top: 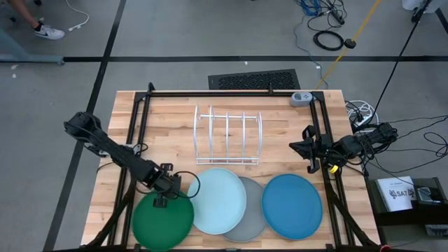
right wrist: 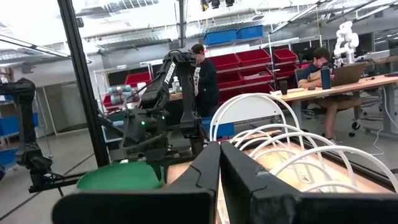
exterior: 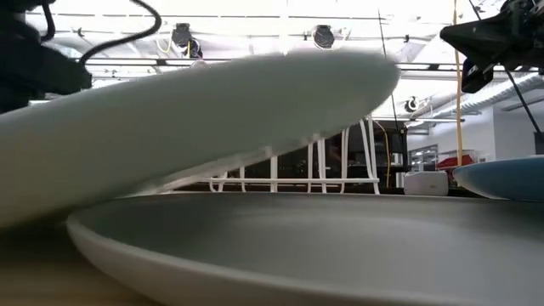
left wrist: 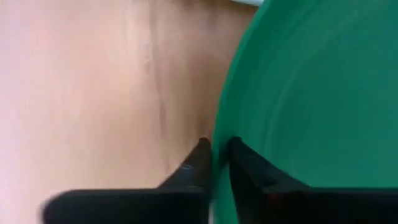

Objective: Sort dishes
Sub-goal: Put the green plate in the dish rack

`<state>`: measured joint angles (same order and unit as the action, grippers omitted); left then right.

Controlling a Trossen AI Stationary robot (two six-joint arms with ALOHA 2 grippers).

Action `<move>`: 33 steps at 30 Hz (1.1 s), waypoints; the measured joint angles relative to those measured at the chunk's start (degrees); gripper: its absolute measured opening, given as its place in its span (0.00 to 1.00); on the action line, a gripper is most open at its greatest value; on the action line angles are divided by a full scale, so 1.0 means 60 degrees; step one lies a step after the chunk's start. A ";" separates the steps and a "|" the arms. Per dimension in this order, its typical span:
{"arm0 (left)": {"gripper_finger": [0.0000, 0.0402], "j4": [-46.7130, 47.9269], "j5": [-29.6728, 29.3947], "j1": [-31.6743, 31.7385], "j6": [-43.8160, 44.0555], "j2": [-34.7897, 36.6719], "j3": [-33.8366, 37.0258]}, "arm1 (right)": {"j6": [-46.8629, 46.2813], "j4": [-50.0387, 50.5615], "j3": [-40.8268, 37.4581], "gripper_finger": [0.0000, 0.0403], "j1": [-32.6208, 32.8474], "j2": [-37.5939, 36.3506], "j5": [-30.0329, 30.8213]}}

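The dark green plate (top: 162, 221) is being pinched at its rim by the left gripper (left wrist: 216, 155); that pinch should be kept firm while the plate is being lifted clear of the surface (top: 168, 119).

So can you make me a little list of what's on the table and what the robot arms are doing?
dark green plate: front left of table, rim pinched by the left end effector
pale blue plate: beside the green one, resting partly on the grey plate
medium blue plate: front right, lying flat
white wire rack: behind the plates, no dishes in it
right end effector: waiting at the right edge, fingers together, holding nothing
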<state>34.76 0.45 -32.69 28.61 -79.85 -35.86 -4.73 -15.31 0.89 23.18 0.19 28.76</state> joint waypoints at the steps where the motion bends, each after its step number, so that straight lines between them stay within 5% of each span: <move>1: 0.04 -0.0004 0.0021 -0.0002 -0.0055 0.0025 -0.0017 | 0.0000 0.0005 0.0000 0.02 0.0000 0.0000 0.0002; 17: 0.00 0.3630 -0.0759 -0.0004 -0.0435 0.0532 -0.2081 | 0.0004 0.0091 0.0000 0.02 0.0000 0.0000 0.0038; 33: 0.00 0.8994 -0.3477 -0.0004 -0.0347 0.0532 -0.5255 | -0.0025 0.0095 0.0000 0.02 0.0000 0.0000 0.0033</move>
<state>88.73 -20.40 -32.71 26.52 -76.66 -67.39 -4.89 -14.74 0.89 23.18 0.19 28.96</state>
